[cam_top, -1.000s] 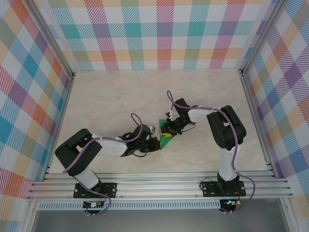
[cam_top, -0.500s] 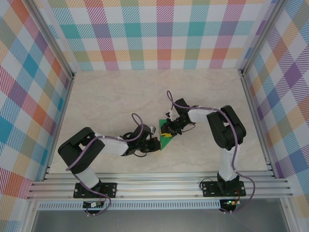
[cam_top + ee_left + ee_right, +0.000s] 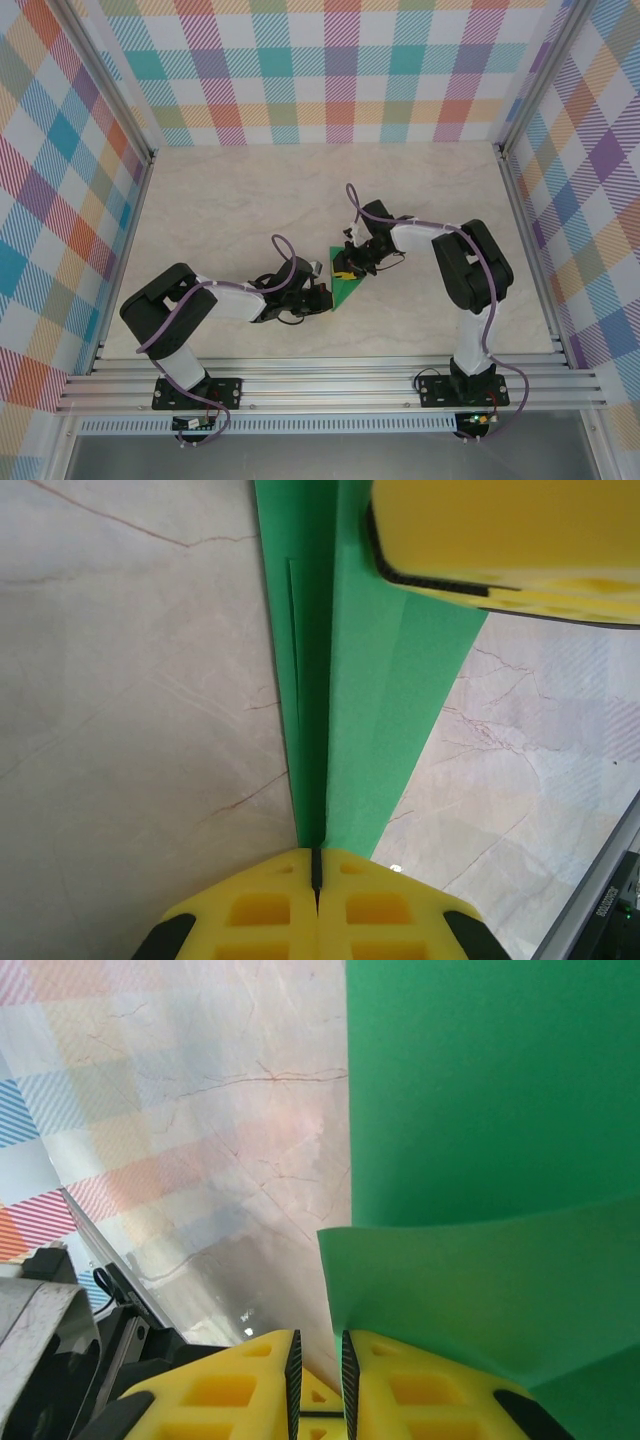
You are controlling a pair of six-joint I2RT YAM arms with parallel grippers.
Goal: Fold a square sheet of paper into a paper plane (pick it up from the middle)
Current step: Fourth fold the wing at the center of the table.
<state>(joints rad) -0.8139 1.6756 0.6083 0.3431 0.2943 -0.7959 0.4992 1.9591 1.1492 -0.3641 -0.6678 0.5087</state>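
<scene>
Folding stood midway near the tabletop's [image 3: 230, 200] centre. The left gripper [image 3: 316, 854] clamped the green paper [image 3: 370, 700] at its crease. The right gripper [image 3: 318, 1340] was slightly open beside a raised flap, which probably needed pressing flat next.

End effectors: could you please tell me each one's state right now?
Left end effector: closed, pinching the green paper.
Right end effector: nearly closed at the paper's raised flap; holding nothing.
</scene>
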